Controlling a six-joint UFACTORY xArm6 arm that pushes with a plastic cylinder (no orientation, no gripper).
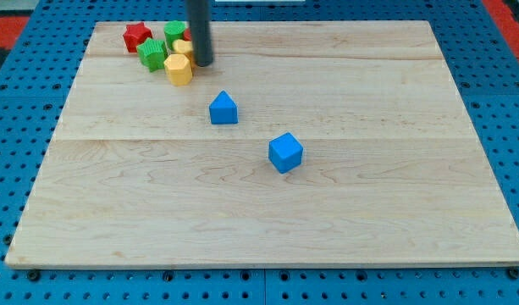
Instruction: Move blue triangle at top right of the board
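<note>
My tip [203,63] sitting by yellow block [179,69] in top-left cluster, well apart from blue triangle [223,108]. No claw, just a rod.

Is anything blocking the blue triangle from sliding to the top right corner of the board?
Nothing visible does. The blue triangle has bare board up to the view's top right. The blue cube sits below that path. My tip is up-left of the triangle, with no block between.
</note>
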